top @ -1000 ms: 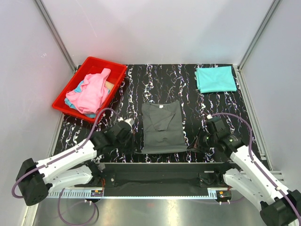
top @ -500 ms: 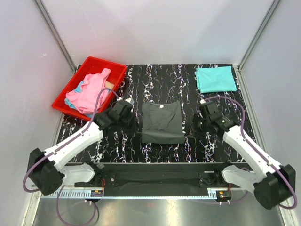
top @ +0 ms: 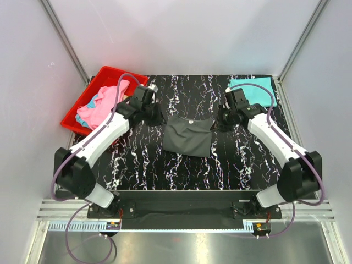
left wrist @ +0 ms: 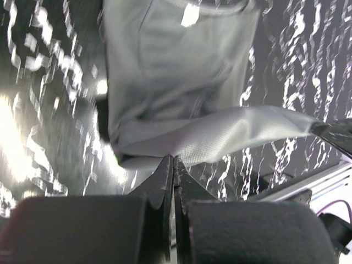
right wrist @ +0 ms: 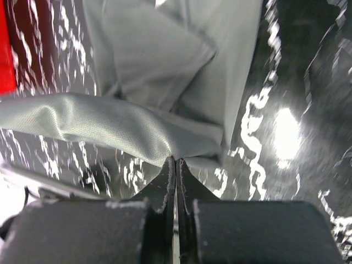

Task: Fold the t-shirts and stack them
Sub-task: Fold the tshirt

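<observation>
The dark charcoal grey t-shirt [top: 188,137] lies mid-table, folded over on itself, its hem lifted towards its collar. My left gripper [top: 161,119] is shut on its left hem corner; the left wrist view shows the cloth [left wrist: 181,99] pinched at my gripper [left wrist: 173,158]. My right gripper [top: 215,124] is shut on the right hem corner, seen in the right wrist view [right wrist: 154,82] at my gripper [right wrist: 175,159]. A folded teal t-shirt [top: 254,91] lies at the back right, partly behind my right arm. Pink [top: 104,104] and light blue [top: 89,104] shirts lie in the bin.
A red plastic bin [top: 118,73] stands at the back left corner of the black marbled table [top: 181,170]. Grey walls with metal posts close the table on three sides. A metal rail runs along the near edge.
Both grippers have carried the grey shirt's hem from the near edge up towards the collar, halving its length. Both arms now reach far back.
</observation>
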